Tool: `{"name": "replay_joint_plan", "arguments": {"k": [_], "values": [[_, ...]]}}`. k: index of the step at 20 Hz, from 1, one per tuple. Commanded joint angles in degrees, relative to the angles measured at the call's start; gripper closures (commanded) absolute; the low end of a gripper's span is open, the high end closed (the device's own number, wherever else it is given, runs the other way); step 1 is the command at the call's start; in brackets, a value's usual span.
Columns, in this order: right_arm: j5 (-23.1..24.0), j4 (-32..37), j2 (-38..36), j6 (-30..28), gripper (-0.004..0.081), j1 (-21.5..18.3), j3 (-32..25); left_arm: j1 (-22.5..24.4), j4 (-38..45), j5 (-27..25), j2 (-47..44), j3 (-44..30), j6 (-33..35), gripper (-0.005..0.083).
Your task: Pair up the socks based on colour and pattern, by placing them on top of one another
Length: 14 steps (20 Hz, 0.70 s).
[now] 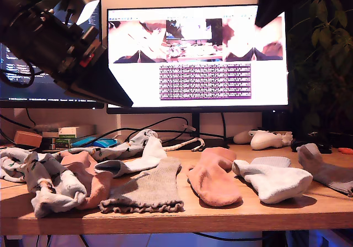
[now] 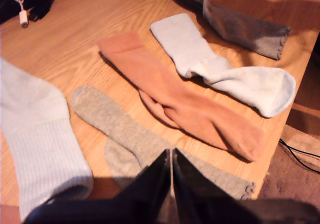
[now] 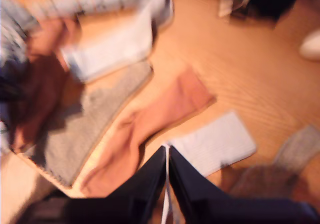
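Socks lie spread over the wooden table (image 1: 220, 216). At the exterior view's left is a heap of printed pale blue socks (image 1: 47, 186) with a pink sock (image 1: 88, 172). Beside it lie a ribbed white sock (image 1: 140, 161) and a grey frilly sock (image 1: 149, 189). Toward that view's right lie a pink sock (image 1: 215, 178), a light blue sock (image 1: 276, 181) and another grey sock (image 1: 325, 170). My first gripper (image 2: 171, 156) hangs shut and empty over the grey frilly sock (image 2: 115, 126). My second gripper (image 3: 166, 151) is also shut and empty, above the pink sock (image 3: 150, 124) and a ribbed sock (image 3: 215, 144).
A monitor (image 1: 198, 54) stands behind the table with cables at its foot. A white game controller (image 1: 267, 139) lies at the back on the exterior view's right. Small boxes (image 1: 66, 134) sit at the back on its left. The second wrist view is blurred.
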Motion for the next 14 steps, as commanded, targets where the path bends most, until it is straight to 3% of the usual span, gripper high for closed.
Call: {"name": "replay_joint_plan", "arguments": {"k": [1,4,8,12,14], "values": [[-0.1,3.8,-3.0,0.8,0.0783,0.3,-6.8,-0.4,-0.4,-0.4,1.1,1.6,-0.3,0.0797],[-0.1,8.3,-10.9,1.7,0.0783,0.3,-16.0,-0.6,-6.4,-1.5,3.6,6.3,-0.7,0.0797],[-2.1,8.7,-21.0,1.9,0.0783,0.3,-24.9,-0.9,-16.0,-1.7,9.3,14.7,-0.9,0.0797],[-3.3,5.7,-29.9,2.5,0.0783,0.9,-30.4,-1.6,-24.4,-2.1,17.6,23.2,-3.3,0.0797],[-3.3,3.1,-32.6,2.8,0.0783,1.0,-31.0,-1.9,-26.1,-4.4,21.5,26.4,-4.3,0.0716]]}}
